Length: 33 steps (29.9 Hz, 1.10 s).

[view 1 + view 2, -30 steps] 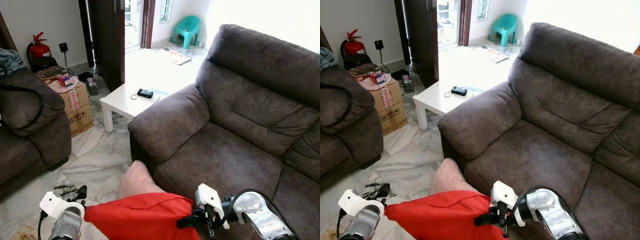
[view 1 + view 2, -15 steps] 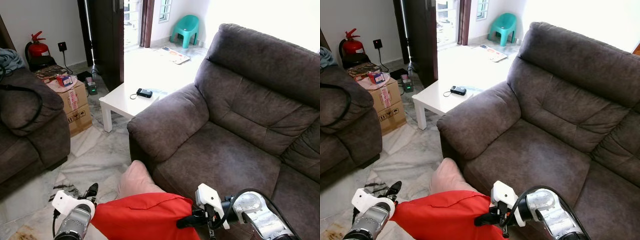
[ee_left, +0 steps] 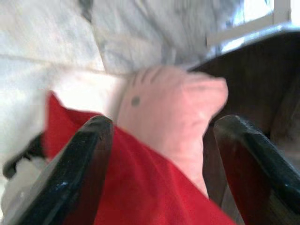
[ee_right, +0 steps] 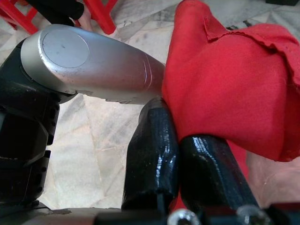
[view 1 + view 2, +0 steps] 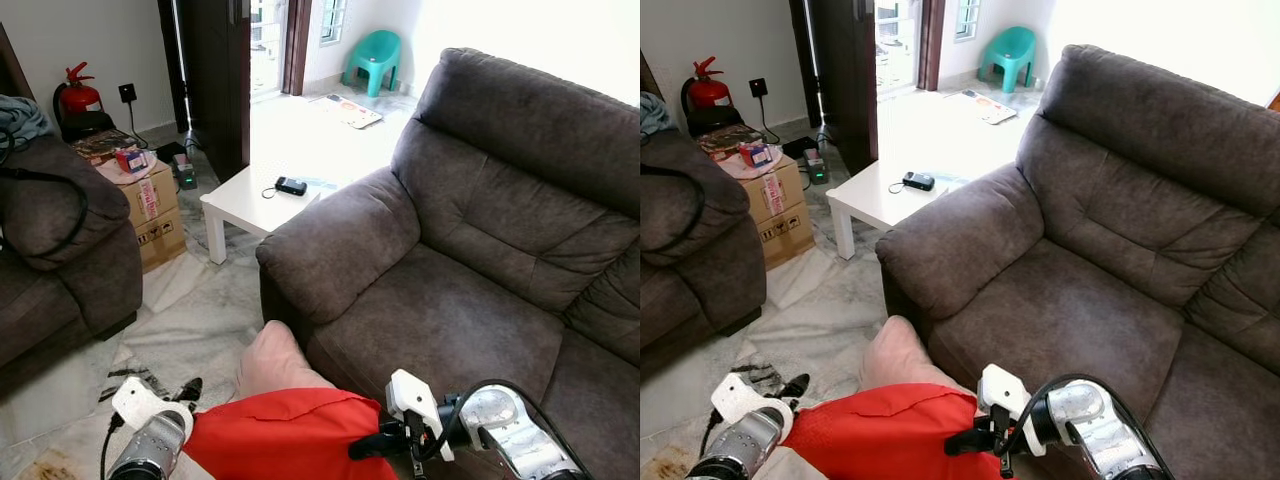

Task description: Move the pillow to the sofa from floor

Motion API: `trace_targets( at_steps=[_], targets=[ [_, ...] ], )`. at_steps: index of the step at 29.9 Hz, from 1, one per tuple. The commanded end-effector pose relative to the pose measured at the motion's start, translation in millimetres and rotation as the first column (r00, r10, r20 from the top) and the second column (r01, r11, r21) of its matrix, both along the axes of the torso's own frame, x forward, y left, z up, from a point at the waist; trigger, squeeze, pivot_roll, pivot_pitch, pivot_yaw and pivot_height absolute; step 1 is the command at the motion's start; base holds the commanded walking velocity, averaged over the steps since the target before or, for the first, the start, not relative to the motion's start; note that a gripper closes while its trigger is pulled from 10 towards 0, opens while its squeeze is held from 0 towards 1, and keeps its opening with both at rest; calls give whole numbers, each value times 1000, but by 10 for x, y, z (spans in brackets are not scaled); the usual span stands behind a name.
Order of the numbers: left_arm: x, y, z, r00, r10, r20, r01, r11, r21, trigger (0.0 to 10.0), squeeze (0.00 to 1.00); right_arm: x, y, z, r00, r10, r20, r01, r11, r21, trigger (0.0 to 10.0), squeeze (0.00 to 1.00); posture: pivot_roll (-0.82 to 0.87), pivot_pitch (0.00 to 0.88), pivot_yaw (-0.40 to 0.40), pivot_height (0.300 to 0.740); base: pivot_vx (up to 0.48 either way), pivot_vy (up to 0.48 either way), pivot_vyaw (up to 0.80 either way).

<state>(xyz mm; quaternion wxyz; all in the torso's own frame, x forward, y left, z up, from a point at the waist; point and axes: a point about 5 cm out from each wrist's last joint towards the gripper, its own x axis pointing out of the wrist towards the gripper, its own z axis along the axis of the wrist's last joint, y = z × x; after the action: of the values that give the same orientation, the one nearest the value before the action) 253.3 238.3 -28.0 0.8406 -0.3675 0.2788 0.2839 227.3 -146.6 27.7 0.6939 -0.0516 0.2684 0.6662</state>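
- Beside the sofa [image 5: 470, 300], low over the floor [image 5: 190, 320], the pillow [image 5: 285, 435] is not yet on the seat.
- Right gripper [image 5: 368, 447] pinches its red cover; left gripper [image 3: 159, 154] gapes wide around it.

Both arms are held low and forward. Left end effector [image 3: 164, 154] is spread wide; right end effector [image 4: 187, 164] is pinched closed.
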Motion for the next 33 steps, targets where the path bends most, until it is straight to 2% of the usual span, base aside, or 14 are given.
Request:
trace_targets(
  at_steps=[1, 2, 9, 12, 14, 20, 24, 29, 33],
  targets=[
    [-8, -10, -13, 999, 37, -29, -37, 999, 4, 10000, 0, 106, 22, 129, 998, 4, 66, -7, 999, 38, 10000, 0, 195, 0, -145, 740, 0, 0, 0],
    [-22, -18, -34, 997, 61, -49, -62, 998, -22, 10000, 0, 109, 21, 125, 998, 4, 65, -6, 999, 36, 10000, 0, 194, 0, -146, 740, 0, 0, 0],
    [-50, -132, -99, 992, 44, -119, -58, 991, -122, 10000, 0, 113, 21, 117, 998, 5, 65, -7, 1000, 31, 10000, 0, 196, 0, -146, 740, 0, 0, 0],
    [-35, -130, -91, 993, 15, -120, -29, 993, -118, 10000, 0, 114, 21, 115, 998, 5, 66, -7, 1000, 29, 10000, 0, 193, 0, -146, 740, 0, 0, 0],
    [-15, -158, -86, 989, 73, -131, -97, 978, -185, 10000, 0, 116, 22, 112, 998, 7, 66, -9, 1000, 29, 10000, 0, 195, 0, -147, 740, 0, 0, 0],
    [-48, -185, -119, 983, 86, -160, -118, 972, -205, 10000, 0, 125, 27, 138, 997, 7, 72, -10, 999, 40, 10000, 0, 191, 0, -146, 740, 0, 0, 0],
    [-78, -202, -145, 981, 88, -173, -129, 961, -246, 10000, 0, 128, 20, 161, 997, 9, 75, -13, 999, 47, 10000, 0, 188, 0, -146, 740, 0, 0, 0],
    [-43, -300, -133, 991, 7, -136, -52, 943, -328, 10000, 0, 146, 16, 171, 997, 5, 81, -9, 999, 48, 10000, 0, 186, 0, -145, 740, 0, 0, 0],
    [-77, -294, -157, 987, 4, -161, -57, 943, -328, 10000, 0, 158, 33, 190, 996, 8, 87, -13, 998, 54, 10000, 0, 186, 0, -143, 740, 0, 0, 0]
  ],
)
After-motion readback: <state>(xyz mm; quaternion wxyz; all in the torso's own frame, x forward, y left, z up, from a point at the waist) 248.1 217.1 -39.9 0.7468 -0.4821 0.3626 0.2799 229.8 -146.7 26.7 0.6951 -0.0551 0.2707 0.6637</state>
